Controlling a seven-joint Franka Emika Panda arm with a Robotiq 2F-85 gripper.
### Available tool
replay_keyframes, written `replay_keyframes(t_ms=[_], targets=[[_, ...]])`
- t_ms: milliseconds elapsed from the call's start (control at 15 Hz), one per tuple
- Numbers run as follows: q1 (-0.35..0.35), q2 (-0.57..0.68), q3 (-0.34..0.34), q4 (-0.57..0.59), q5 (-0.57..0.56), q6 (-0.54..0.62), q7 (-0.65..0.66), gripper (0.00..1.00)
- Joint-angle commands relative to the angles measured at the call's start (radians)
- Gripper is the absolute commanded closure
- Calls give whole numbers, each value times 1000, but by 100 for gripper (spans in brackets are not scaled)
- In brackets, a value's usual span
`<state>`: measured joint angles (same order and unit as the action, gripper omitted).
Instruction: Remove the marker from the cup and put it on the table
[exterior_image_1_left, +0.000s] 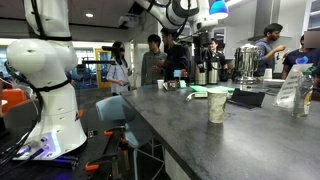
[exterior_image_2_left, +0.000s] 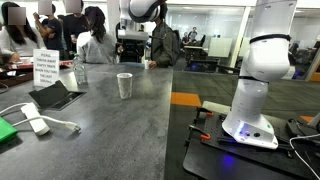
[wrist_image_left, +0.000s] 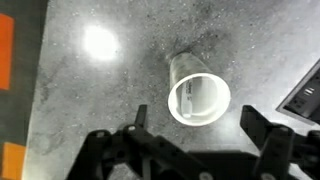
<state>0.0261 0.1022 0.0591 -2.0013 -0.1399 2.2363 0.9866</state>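
Observation:
The off-white cup stands upright on the dark grey table. In the wrist view I look straight down into it, and the marker leans against its inner wall as a short pale-looking stick. My gripper is open and empty, its two black fingers spread either side of the cup's near rim, well above it. The cup also shows in both exterior views, with the arm's end high above it. The marker is hidden in those views.
A dark power socket box lies near the cup. A clear bottle, metal urns, a green item, a sign and a white cabled device stand on the table. People stand behind. The floor shows an orange strip.

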Motion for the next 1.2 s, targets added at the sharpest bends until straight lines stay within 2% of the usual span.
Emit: replay_keyframes(t_ms=[0,200,267,533,600,733,867,1133], targets=[[19,21,-25,14,-3,-7,21,0],[23,48,-31,18,1,-7,21,0],[25,60,-32,26,2,-9,26,16],[48,121,-58,86,-47,-16,151,48],[51,138,-64,104,-49,-16,156,45],[54,172,-73,139,-49,-16,142,49],[56,208,-80,171,-34,-13,114,41],[57,269,-83,216,-8,-10,91,42]])
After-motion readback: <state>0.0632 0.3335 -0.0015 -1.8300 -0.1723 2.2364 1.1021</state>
